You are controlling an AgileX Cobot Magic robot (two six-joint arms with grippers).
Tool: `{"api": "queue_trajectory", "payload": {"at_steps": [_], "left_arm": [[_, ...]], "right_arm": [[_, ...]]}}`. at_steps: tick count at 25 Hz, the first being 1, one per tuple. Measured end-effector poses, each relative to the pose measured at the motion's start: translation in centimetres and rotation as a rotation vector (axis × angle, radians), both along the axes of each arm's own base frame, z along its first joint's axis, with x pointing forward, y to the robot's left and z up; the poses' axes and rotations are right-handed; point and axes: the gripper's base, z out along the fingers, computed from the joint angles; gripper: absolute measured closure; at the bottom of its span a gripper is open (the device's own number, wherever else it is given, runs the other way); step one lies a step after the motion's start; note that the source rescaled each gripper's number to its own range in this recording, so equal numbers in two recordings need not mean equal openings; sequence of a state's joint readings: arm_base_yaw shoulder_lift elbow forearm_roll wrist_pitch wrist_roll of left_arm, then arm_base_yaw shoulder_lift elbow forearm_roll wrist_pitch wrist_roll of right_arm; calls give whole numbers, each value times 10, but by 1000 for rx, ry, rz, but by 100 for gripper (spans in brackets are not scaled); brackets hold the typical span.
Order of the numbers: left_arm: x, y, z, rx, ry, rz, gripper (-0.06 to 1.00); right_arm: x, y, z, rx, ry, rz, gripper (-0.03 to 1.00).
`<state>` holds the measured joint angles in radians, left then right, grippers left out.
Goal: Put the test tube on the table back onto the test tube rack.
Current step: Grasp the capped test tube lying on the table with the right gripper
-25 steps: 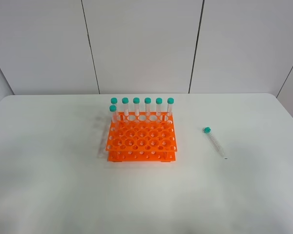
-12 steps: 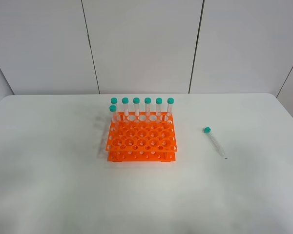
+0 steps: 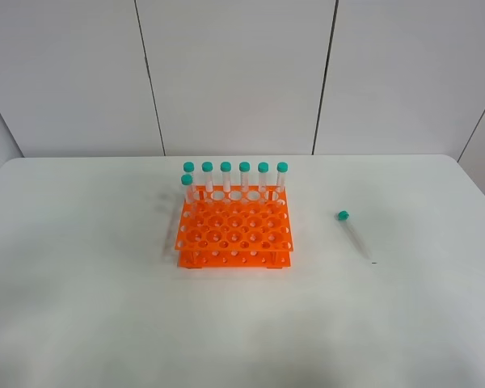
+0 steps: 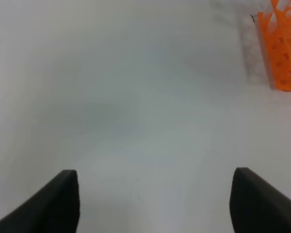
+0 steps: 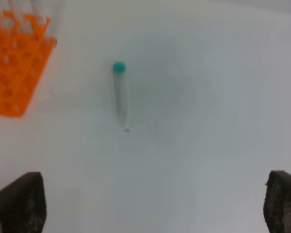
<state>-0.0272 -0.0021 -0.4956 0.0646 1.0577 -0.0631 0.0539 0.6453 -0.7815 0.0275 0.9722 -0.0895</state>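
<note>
From the high camera you see the test tube point(image 3: 354, 235) lying flat on the white tabletop point(image 3: 97, 299), well apart from the test tube rack point(image 3: 234, 230) and to its right. Its teal cap points toward the far side and its tapered tip toward the near side. The orange rack stands near the middle of the tabletop with seven capped tubes point(image 3: 244, 178) upright in it: six along the far row and one more just nearer at the left end. The other holes look free. Neither arm shows in this view, so I judge the task not yet begun: you have the tube to reach, pick up, turn upright and lower into a hole. The tabletop is plain and matte with rounded far corners, and behind it stands a pale panelled wall point(image 3: 234, 73) with dark seams. In the left wrist view the left tool point(image 4: 155, 194) hangs over plain tabletop, its two dark fingers spread wide with nothing between them. Only a corner of the rack shows, off to the right in the scene. In the right wrist view the right tool point(image 5: 153, 199) is likewise spread wide and empty. The tube lies ahead of it, blurred and outside its fingers, with the rack's corner to the left. This tool looks the better placed to take it.
</note>
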Motion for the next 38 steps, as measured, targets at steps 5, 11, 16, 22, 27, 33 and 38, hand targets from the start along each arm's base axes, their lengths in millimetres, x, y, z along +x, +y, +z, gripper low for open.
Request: {"api": "queue_trajectory", "payload": {"at_steps": [5,11,16,22,27,33,38], "left_arm": [[0,0,0,0,0,0,5],[0,0,0,0,0,0,5],[0,0,0,0,0,0,5],[0,0,0,0,0,0,5],[0,0,0,0,0,0,5],[0,0,0,0,0,0,5],[0,0,0,0,0,0,5]], "right_arm": [[90,5,-14,-13,252,0,-3],[181,10,-55,-28,459,4,-3],[239,16,-93,-38,552,23,-3],[275,40,-134,-20,566,58,-3],[283,43,-168,-13,634,65,-3],[290,45,-200,3,659,54,-3],[292,46,-218,18,695,42,-3]]}}
